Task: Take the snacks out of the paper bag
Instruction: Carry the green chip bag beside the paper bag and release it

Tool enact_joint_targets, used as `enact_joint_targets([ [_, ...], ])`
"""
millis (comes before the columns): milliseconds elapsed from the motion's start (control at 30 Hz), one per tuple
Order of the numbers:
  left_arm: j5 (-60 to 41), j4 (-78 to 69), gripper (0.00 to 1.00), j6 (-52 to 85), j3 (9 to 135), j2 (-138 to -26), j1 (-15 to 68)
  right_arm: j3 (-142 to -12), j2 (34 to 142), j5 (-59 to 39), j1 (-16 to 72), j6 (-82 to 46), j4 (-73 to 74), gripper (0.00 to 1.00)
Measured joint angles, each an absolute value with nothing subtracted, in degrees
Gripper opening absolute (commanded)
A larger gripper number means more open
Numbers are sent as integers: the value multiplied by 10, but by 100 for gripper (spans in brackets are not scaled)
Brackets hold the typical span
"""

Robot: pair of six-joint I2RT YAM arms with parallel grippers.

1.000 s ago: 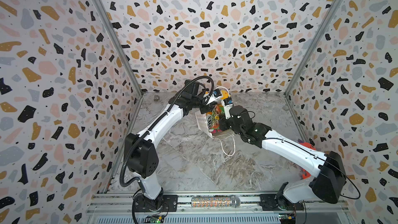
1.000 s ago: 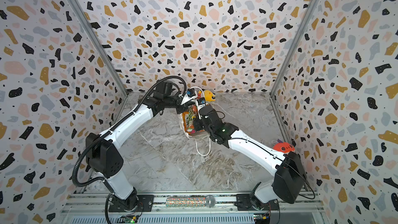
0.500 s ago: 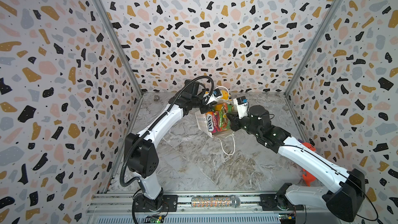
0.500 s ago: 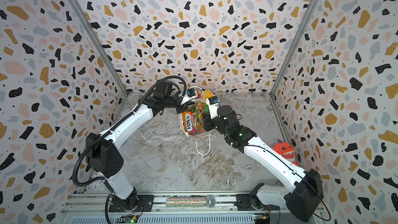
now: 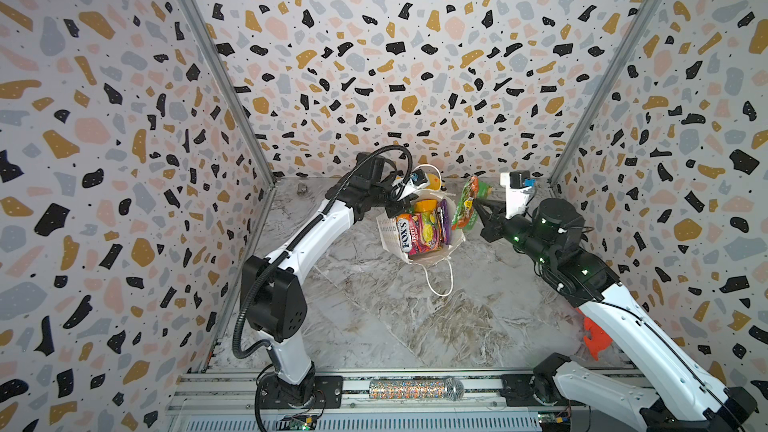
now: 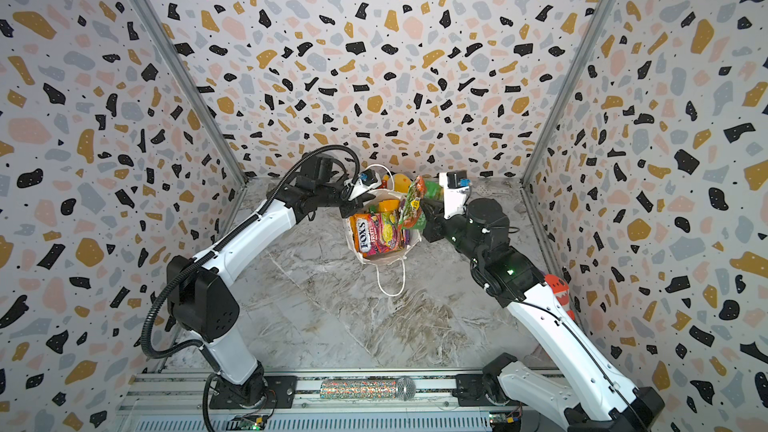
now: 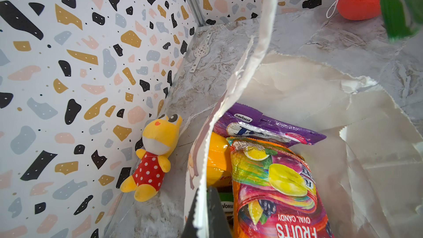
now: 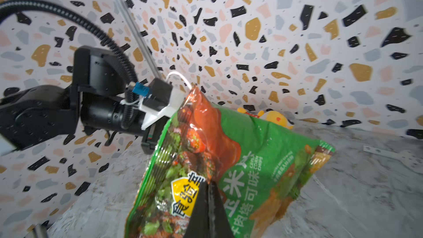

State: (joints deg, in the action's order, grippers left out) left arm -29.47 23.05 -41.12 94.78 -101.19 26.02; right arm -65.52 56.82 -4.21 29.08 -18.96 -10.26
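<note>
**Paper bag**: white, on the marbled desk, mouth open. One cord handle trails onto the desk at its near side.

**Left tool**: jaws closed on the bag's rim.

**Right tool**: clamped on the green packet, which hangs in the air just right of the bag and outside its mouth.

**Inside the bag:** FOX'S packet, purple packet, orange-yellow packet.

**Behind the bag, against the wall:** yellow plush toy.
</note>
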Motion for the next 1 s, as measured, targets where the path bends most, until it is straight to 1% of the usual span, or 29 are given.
enact_joint_targets([
  [200, -295, 230, 0, -411, 948, -1012, 260, -652, 577, -55, 158, -226, -108, 0],
  [300, -295, 230, 0, -411, 948, -1012, 260, -620, 600, -65, 102, -251, -89, 0],
  [400, -295, 229, 0, -411, 948, -1012, 260, -573, 636, -73, 65, -280, -58, 0],
  [567, -295, 228, 0, -411, 948, -1012, 260, -489, 692, -66, 33, -332, 1, 0],
  [700, -295, 222, 0, -409, 945, -1012, 260, -449, 723, -53, 20, -372, 56, 0],
  [1000, -295, 213, 0, -401, 942, -1012, 259, -427, 811, -46, -23, -452, 157, 0],
])
